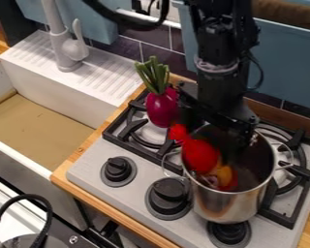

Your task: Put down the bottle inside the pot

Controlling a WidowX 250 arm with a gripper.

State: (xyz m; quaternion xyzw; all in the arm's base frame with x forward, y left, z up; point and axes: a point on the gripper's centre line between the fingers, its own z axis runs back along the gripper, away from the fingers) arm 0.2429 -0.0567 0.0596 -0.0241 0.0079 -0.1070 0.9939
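Camera view: red bottle (201,155) tilted at pot (230,202).
We'd take its body (likely light, slippery); whether our gripper (214,134) is open or holding, we can't tell.

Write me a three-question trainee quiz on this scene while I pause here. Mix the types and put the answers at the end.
1. True or false: the bottle is tilted, not straight upright.
2. Multiple choice: what does the pot stand on?
a) the sink
b) the stove
c) the floor
3. Count: how many knobs can be seen along the front of the stove?

Key: 1. True; 2. b; 3. Three
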